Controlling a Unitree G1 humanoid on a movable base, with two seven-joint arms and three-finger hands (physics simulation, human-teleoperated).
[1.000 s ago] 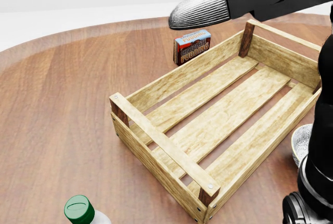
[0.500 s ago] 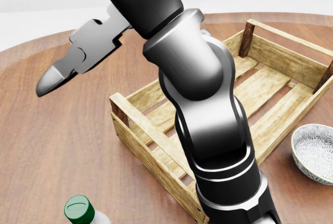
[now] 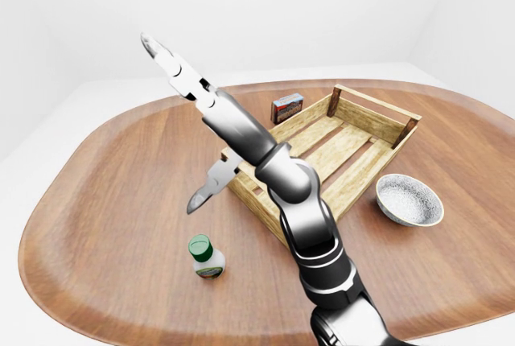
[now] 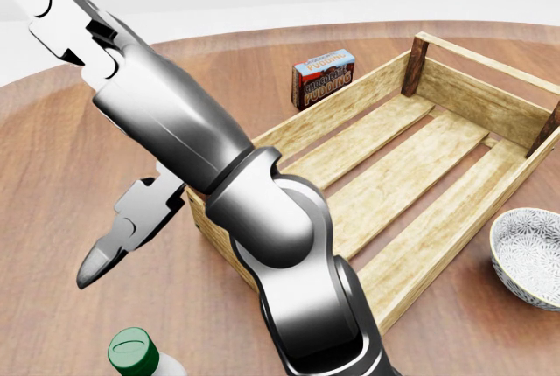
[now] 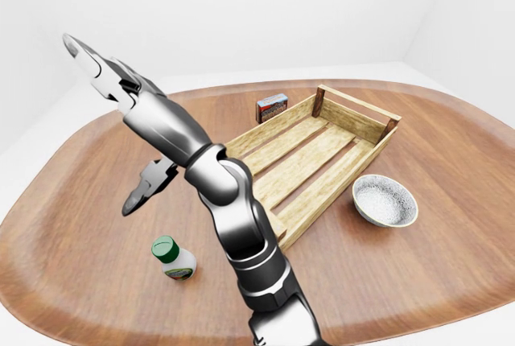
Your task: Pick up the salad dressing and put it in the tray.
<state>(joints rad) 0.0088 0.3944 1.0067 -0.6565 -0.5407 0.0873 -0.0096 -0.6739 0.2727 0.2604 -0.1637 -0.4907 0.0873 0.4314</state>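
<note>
Stands upright on the brown wooden tabletop (image 3: 105,201): a small pale salad dressing bottle with a green screw cap (image 3: 207,258), near the bottom left of the left-eye view. Shown whole only in the two eye views, with white body and a coloured label; cut down in the head view to the green cap and a sliver of shoulder at the bottom edge. Untouched, with bare wood all round it.

Hangs above the bottle: one grey metallic three-finger hand (image 3: 189,129) on a glossy dark arm rising from the bottom of the views. Fingers spread wide apart, gripping nothing: one finger (image 3: 159,55) pointing up toward the top left, another (image 3: 207,188) pointing down toward the bottle, its tip clear of the cap. Cannot tell from the frames which arm it is; no second hand visible.

Lies just right of the arm: an empty light wooden slatted tray (image 5: 338,149), partly hidden behind the elbow in the head view. Just beyond its long left side, a small red-brown pudding box (image 4: 323,77). Right of the tray, a patterned white ceramic bowl (image 3: 409,199), cropped in the head view.
</note>
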